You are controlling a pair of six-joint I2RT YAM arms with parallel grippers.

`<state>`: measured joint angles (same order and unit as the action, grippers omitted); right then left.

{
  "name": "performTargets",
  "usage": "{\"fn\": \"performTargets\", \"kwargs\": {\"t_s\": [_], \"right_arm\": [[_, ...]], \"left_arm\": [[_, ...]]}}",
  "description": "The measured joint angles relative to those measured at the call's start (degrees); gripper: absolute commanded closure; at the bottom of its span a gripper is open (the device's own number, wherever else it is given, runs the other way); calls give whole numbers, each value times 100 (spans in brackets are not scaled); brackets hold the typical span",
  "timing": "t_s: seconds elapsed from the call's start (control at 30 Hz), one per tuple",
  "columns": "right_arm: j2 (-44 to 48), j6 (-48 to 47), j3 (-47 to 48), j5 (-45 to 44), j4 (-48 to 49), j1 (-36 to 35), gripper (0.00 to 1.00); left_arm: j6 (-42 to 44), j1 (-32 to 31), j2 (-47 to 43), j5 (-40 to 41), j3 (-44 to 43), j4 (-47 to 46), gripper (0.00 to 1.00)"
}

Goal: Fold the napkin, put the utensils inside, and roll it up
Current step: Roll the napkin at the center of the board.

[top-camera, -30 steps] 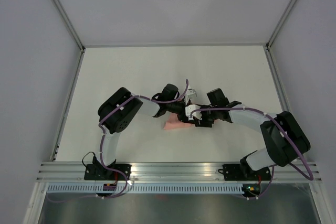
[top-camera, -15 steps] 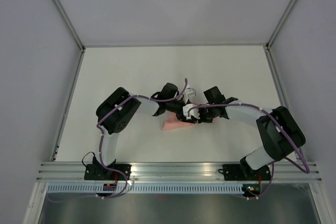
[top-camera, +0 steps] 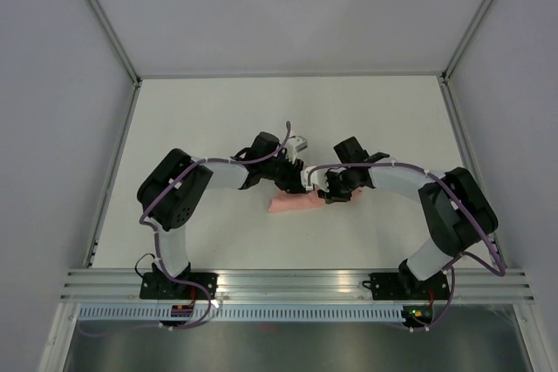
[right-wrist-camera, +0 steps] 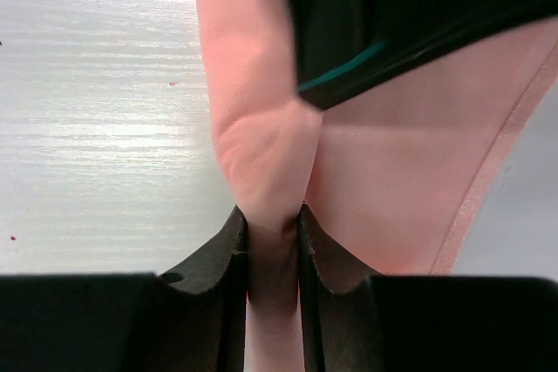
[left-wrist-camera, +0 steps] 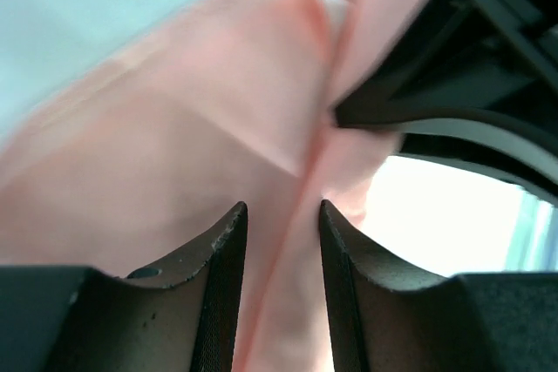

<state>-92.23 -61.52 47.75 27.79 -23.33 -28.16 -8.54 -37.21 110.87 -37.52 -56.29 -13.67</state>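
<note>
Over the last second both arms shifted toward the far-left of the tabletop [top-camera: 218, 119]. The left arm [top-camera: 174, 198] swung its elbow out to the left and the right arm [top-camera: 449, 211] stretched in after it, so the two wrists meet slightly farther from the bases than before. The napkin [top-camera: 292, 205] moved with them. It was a blunt pink wedge under the wrists and is now a flatter, longer strip lying on the tabletop just near-side of where the pincers meet, about mid-width and nearer the bases than the far wall. It's a partly spread, loosely folded cloth rather than a bundle, so my read is that folding is still under way, with the shift being one stroke of that fold. The left pincer [left-wrist-camera: 281, 246] has its fingers part open with a ridge of napkin running down through the gap. It doesn't look clamped on that ridge, but the view is blurry. The right pincer [right-wrist-camera: 268, 233] is squeezed tight on a pinched pleat of the napkin, with cloth bulging just above the tips. Each wrist view shows the other pincer's dark body right against the cloth, so the pincers are close together. The utensils aren't visible in any view, so I can't tell whether they're inside the napkin. That needs checking before calling the roll good.
</note>
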Motion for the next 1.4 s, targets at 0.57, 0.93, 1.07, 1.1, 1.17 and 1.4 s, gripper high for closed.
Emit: {"fn": "performTargets", "kwargs": {"t_s": [0.57, 0.93, 1.07, 1.1, 1.17, 1.4], "right_arm": [[-2050, -72, 2522, 1069, -2981, 656, 100], [-3185, -61, 3698, 1504, -4607, 831, 100], [-3357, 2, 3762, 1539, -4955, 831, 100], [-3392, 13, 3770, 1545, -5021, 831, 100], [-3458, 44, 3792, 1547, -5139, 831, 100], [-3582, 151, 3853, 1554, -5311, 833, 100]], "left_arm": [[-203, 487, -2789, 3560, 1427, -1099, 48], [1027, -1193, -3766, 4828, 2588, -2354, 38], [1709, -1773, -3744, 5042, 2647, -2430, 37], [1875, -1891, -3720, 5082, 2647, -2455, 37], [2173, -2114, -3622, 5110, 2649, -2514, 36], [2920, -2710, -2933, 5047, 2603, -2413, 36]]}}
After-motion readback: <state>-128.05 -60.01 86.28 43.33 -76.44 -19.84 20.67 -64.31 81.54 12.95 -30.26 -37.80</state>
